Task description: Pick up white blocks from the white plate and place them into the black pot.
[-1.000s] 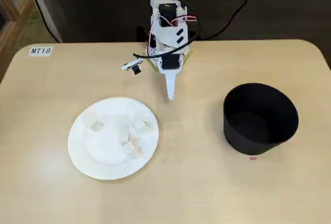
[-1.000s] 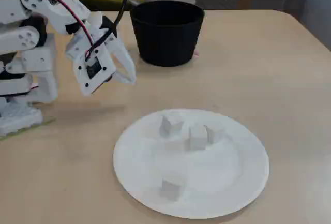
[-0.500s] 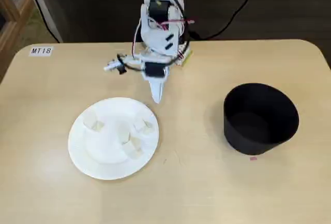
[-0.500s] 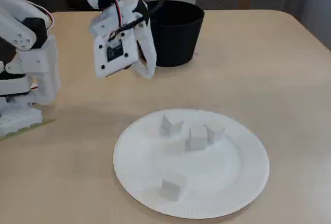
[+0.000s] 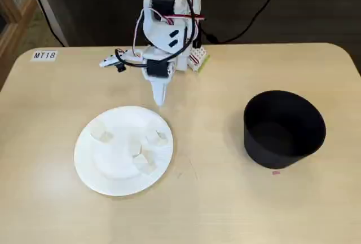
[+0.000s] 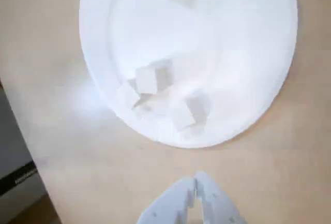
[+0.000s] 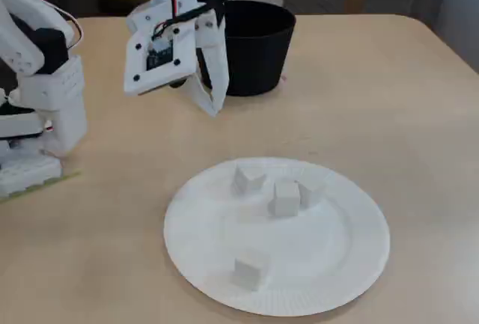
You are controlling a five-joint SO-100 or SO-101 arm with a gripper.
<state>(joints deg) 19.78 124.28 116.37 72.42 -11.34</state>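
We see our gripper [image 6: 196, 178] pressed together and empty, hovering above bare table just beside the white plate's [image 5: 90, 171] rim. Four white blocks [image 7: 284, 197] lie on that plate. The black pot [image 5: 284, 128] stands well apart, off to the right in a fixed view.

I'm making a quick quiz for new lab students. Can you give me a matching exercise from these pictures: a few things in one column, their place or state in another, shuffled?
Things:
1. gripper
2. white blocks
3. black pot
4. white plate

Place or state:
A. lying on the plate
B. empty, at the right of the table in a fixed view
C. shut, in the air just off the plate's rim
D. flat on the table, holding four cubes

Pairs: 1-C, 2-A, 3-B, 4-D
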